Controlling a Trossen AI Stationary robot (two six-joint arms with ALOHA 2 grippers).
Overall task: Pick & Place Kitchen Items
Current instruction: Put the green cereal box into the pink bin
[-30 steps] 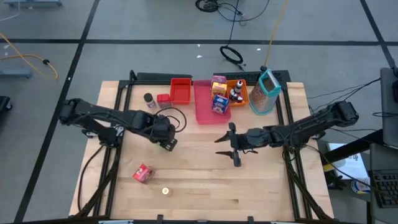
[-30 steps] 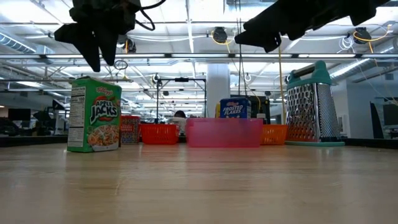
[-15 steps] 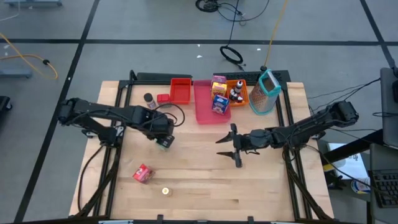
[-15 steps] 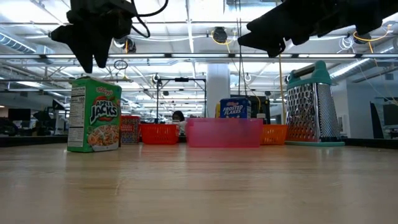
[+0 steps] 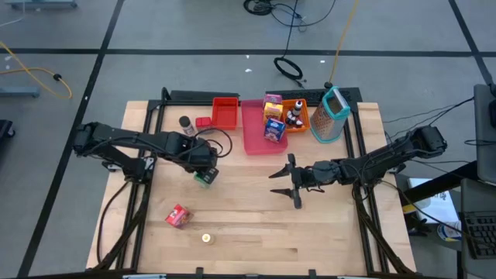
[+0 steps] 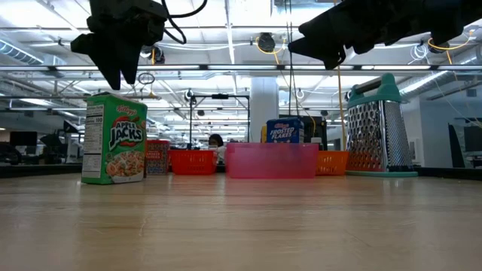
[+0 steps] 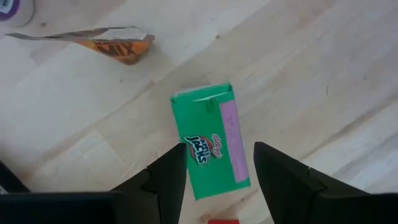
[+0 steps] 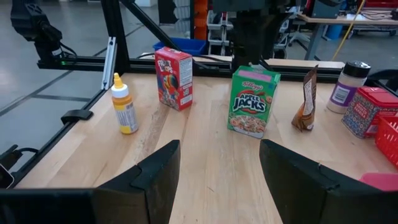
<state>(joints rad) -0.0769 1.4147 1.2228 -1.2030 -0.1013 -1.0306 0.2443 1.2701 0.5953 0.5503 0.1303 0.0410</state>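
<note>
- High view: the left claw (image 5: 203,172) hangs over the green cereal box (image 5: 204,177), left of the table (image 5: 325,240) centre. The right claw (image 5: 288,180) hovers open at centre. At 12 o'clock stand a pink tray (image 5: 256,136), red tray (image 5: 226,113), orange tray (image 5: 301,116) and grater (image 5: 332,115). A red box (image 5: 178,215) and a small yellow piece (image 5: 206,238) lie toward 7 o'clock; the near half is otherwise bare wood.
- Low view: the green box stands upright, with the left claw just above it, apart.
- Left wrist view: open fingers (image 7: 168,180) straddle the box top without touching; a crumpled pouch (image 7: 118,43) lies near.
- Right wrist view: a yellow bottle (image 8: 124,104), the red box, the green box, the pouch and a shaker (image 8: 349,87) stand in a row.
</note>
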